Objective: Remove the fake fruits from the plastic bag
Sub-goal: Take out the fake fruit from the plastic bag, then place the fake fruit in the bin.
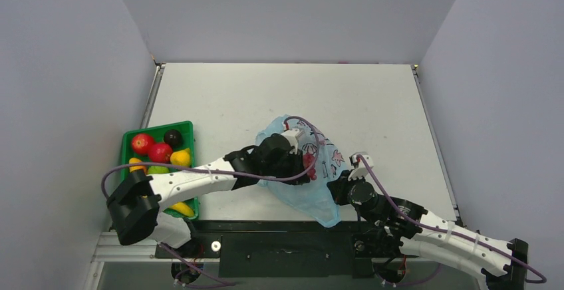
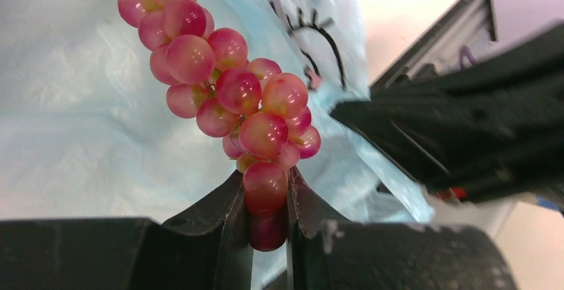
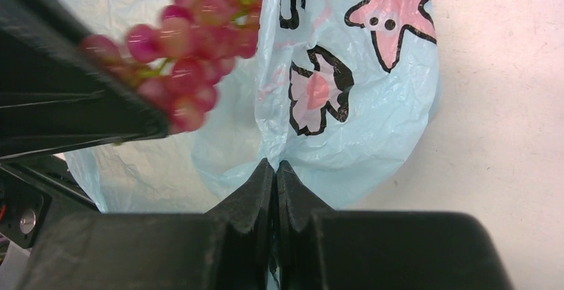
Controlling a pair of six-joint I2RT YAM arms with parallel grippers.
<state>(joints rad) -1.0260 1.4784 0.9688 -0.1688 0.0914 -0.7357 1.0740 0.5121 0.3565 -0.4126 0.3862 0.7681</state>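
Plastic bag (image 1: 316, 203) sits mid-table, the right gripper (image 3: 275, 167) pinched shut on its fold. Green tray (image 1: 154, 128) already holds several fruits (image 1: 163, 151). The left gripper (image 2: 265, 177) clamps the grape bunch (image 2: 233, 84) against the bag; not the last, as a dark red-brown fruit still partly shows in the bag.

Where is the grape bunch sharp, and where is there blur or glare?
Left wrist: the pink-red plastic grape bunch is sharp, with small glossy highlights; the dark arm behind is blurred. Right wrist: those grapes are smeared, while the starfish print on the thin light-blue plastic bag is crisp. Top external: even, soft light.
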